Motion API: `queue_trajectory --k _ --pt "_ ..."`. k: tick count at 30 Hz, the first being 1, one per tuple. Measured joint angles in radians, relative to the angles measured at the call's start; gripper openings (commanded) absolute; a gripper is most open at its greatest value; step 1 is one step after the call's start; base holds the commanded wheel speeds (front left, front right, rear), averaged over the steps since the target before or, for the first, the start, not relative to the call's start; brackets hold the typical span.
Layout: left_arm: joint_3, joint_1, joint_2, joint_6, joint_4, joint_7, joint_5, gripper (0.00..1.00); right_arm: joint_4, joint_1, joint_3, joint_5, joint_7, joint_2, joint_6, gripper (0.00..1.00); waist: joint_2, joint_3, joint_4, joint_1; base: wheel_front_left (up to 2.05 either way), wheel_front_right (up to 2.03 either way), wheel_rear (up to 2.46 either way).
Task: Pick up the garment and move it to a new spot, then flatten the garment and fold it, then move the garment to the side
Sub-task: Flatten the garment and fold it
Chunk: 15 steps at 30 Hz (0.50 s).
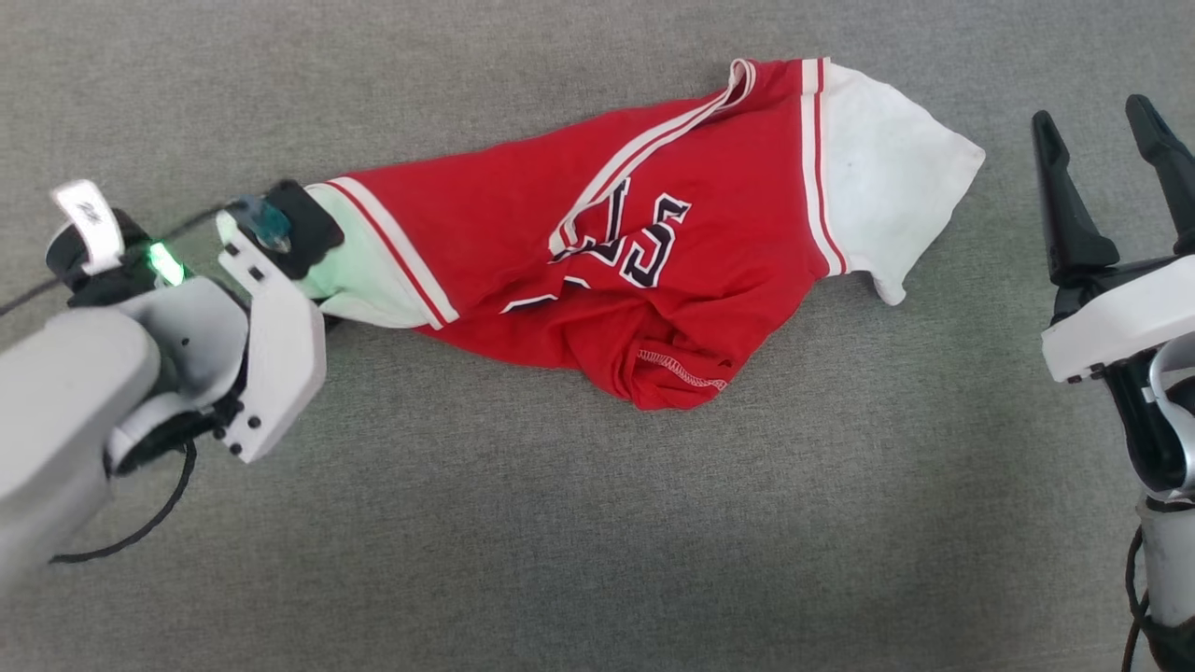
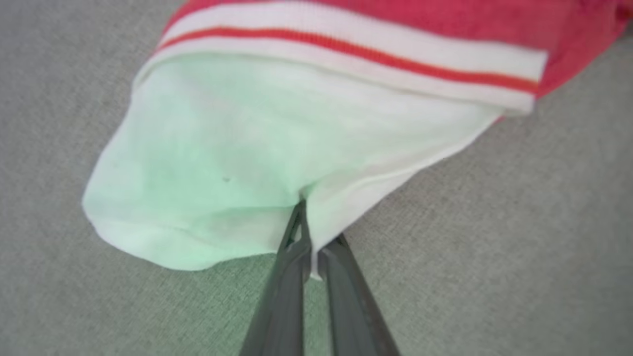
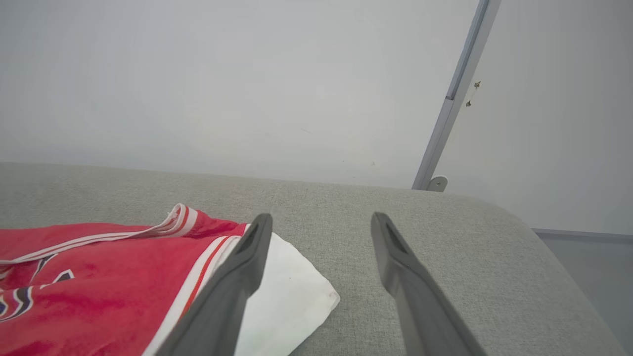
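Note:
The garment (image 1: 523, 215) lies crumpled on the grey padded surface: a red shirt with dark numerals, white sleeves and striped trim. Its left white sleeve (image 2: 222, 148) is pinched between the two dark fingers of my left gripper (image 2: 314, 232), which is shut on the cloth at the sleeve's hem. In the head view that gripper (image 1: 313, 280) sits at the shirt's left end, its fingertips hidden under the wrist housing. My right gripper (image 1: 1094, 117) stands open to the right of the other white sleeve (image 1: 887, 177), clear of it. From the right wrist, the open right gripper (image 3: 320, 220) hovers to the right of that sleeve's corner (image 3: 292, 296).
The grey fabric surface (image 1: 597, 541) spreads wide in front of the shirt. Its rounded far edge and right corner (image 3: 519, 217) meet a pale wall with a slanted metal post (image 3: 450, 99). A black cable (image 1: 140, 527) hangs from the left arm.

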Motion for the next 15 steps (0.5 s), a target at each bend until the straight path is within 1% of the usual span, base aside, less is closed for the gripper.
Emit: queue_trajectory --k 2,5,7,9,10,12,15 --pt "0.021 -0.010 0.006 0.000 -0.019 0.014 -0.050 0.00 0.001 0.001 0.003 -0.002 0.000 0.002 0.000 1.00 0.0000 -0.005 0.002 0.0001 0.00 0.00 0.00" --pt "0.079 -0.046 0.023 0.002 -0.060 0.051 -0.146 0.00 0.001 0.004 0.003 -0.002 0.000 0.004 0.000 1.00 0.0000 -0.012 0.005 0.0000 0.00 0.00 0.00" --pt "0.122 -0.077 0.039 0.011 -0.083 0.076 -0.210 0.00 0.000 0.009 0.003 -0.001 0.000 0.004 0.000 1.00 0.0000 -0.013 0.006 0.0000 0.00 0.00 0.00" --pt "0.172 -0.117 0.040 0.034 -0.080 0.091 -0.272 0.00 0.000 0.009 0.004 -0.001 0.000 0.004 0.000 1.00 0.0000 -0.011 0.005 0.0000 0.00 0.00 0.00" --pt "0.187 -0.136 0.039 0.038 -0.066 0.102 -0.292 0.00 0.000 0.009 0.006 0.001 0.000 0.004 0.000 1.00 0.0000 -0.010 0.003 0.0000 0.00 0.00 0.00" --pt "0.219 -0.165 0.028 0.071 -0.007 0.117 -0.332 0.00 0.002 0.006 0.012 0.002 -0.001 0.006 0.000 1.00 0.0000 -0.005 -0.001 0.0000 0.00 0.00 0.00" --pt "0.244 -0.190 -0.009 0.115 0.121 0.147 -0.375 0.00 0.007 -0.004 0.033 0.003 -0.005 0.020 0.000 1.00 0.0000 0.003 -0.017 0.0000 0.00 0.00 0.00"
